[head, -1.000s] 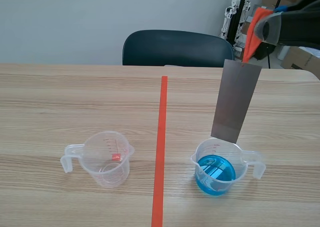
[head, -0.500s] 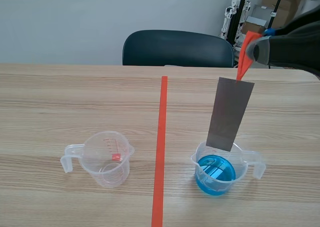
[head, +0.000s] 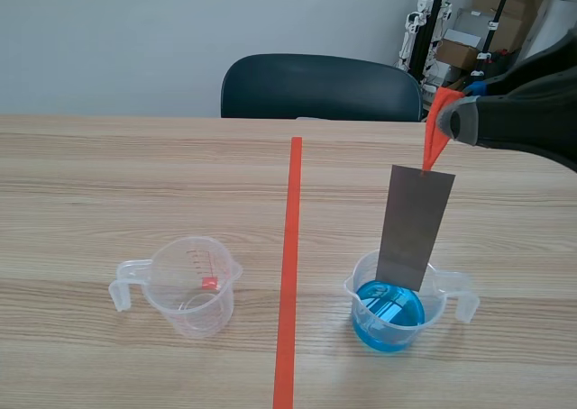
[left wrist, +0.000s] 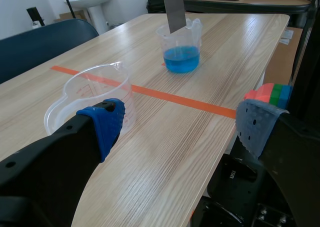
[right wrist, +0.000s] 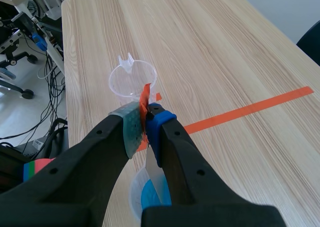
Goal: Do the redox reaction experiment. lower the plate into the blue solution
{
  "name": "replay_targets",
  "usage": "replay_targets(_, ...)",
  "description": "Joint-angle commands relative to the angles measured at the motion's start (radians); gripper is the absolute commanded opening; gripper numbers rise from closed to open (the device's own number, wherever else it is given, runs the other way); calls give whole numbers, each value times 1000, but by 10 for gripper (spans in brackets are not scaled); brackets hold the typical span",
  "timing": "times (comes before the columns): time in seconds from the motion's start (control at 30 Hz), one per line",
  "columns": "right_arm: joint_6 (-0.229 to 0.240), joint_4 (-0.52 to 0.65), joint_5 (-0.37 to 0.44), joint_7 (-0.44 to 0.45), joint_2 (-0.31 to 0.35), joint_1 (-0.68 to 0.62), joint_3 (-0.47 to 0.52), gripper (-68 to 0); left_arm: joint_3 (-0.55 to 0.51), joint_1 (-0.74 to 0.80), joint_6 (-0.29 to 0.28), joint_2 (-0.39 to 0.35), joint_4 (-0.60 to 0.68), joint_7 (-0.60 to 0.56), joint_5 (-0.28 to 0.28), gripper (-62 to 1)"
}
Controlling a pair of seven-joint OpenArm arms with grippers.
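One clear cup (head: pixel 194 287) stands aside; right claw (right wrist: pixel 146 118) pinches the plate (head: pixel 415 229), left claw (left wrist: pixel 182 124) gapes.

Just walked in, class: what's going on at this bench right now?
The right gripper pinches an orange tab from which a grey metal plate hangs, its lower end just inside the clear plastic jug of blue solution. Whether it touches the liquid is unclear. The left gripper is open, beside the empty clear measuring jug.
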Motion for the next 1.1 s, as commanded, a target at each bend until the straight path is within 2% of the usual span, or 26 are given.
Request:
replay_targets(0.0,12,-11,8,18,-10,1,12,-677,2,8,-17,-5,11,-46,-12,-132)
replay_targets(0.73,12,-132,-68,18,-128,0,12,-677,2,8,-43,-6,11,-46,-13,-131)
replay_targets(0.93,12,-132,-106,21,-155,-10,12,-677,2,8,-43,-6,11,-46,-14,-131)
replay_targets(1.07,12,-132,-161,58,-166,-34,12,-677,2,8,-43,-6,11,-46,-14,-131)
